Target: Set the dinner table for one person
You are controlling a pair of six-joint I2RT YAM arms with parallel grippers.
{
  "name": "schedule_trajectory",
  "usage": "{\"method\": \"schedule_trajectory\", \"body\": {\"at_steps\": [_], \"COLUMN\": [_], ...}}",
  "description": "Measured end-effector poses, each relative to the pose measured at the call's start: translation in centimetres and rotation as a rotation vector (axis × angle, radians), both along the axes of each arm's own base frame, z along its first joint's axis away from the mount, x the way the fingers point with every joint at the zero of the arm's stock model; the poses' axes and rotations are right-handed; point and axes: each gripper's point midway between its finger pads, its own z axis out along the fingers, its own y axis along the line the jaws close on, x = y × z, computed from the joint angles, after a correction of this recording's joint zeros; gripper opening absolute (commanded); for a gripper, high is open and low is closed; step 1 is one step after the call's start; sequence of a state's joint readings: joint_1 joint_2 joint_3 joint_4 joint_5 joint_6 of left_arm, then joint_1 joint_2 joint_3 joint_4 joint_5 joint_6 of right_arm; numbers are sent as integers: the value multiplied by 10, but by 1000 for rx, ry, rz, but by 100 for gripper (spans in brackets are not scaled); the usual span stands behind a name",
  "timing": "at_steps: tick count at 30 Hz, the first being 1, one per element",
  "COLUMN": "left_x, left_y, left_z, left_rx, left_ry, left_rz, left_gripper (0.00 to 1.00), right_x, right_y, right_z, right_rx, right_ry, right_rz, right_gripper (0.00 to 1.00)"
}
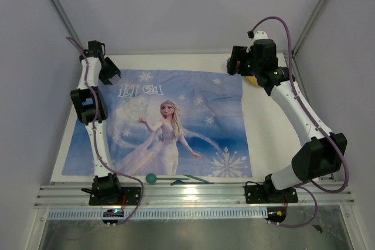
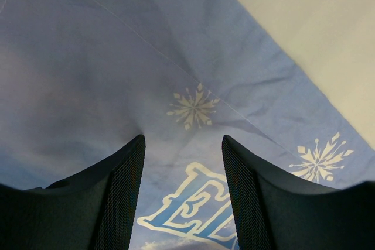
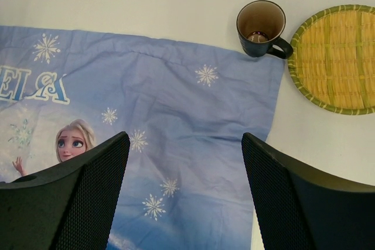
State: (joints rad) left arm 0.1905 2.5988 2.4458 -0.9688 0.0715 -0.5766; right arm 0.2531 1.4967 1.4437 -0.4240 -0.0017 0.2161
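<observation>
- Dinner table, white, fills the top view, with a blue Elsa cloth spread across its middle.
- Left gripper hovers over the cloth's 10 o'clock corner, fingers apart, holding nothing.
- Right gripper hangs at 2 o'clock, likewise spread and empty.
- Only the right wrist view shows a dark mug and a woven mat beside the cloth; overhead, the arm mostly hides them.

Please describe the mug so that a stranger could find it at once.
Start from the blue printed cloth on the white table. At the cloth's corner beside the round yellow woven mat stands the mug. It is dark and deep, with a handle toward the flat mat.
</observation>
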Motion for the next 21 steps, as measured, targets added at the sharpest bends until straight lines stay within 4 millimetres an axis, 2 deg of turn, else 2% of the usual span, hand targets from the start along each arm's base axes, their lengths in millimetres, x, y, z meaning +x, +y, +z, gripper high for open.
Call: {"method": "schedule_trajectory", "body": {"at_steps": [4,13,21], "left_x": [5,13,19], "left_y": [6,16,27], "left_z": [-2,-1,-1], "left_rx": [1,-22,-54], "left_ry": [-11,-35,-60], "left_rz": [8,31,52], "left_gripper": [58,58,58], "right_x": [-9,-37,-54], "right_y": [-6,-23,-30], "right_z": [7,38,43], "right_rx": [-10,-20,-25], "right_ry": [-3,-61,-58], "right_rz": [-18,-61,-82], "right_gripper": [82,82,82]}}
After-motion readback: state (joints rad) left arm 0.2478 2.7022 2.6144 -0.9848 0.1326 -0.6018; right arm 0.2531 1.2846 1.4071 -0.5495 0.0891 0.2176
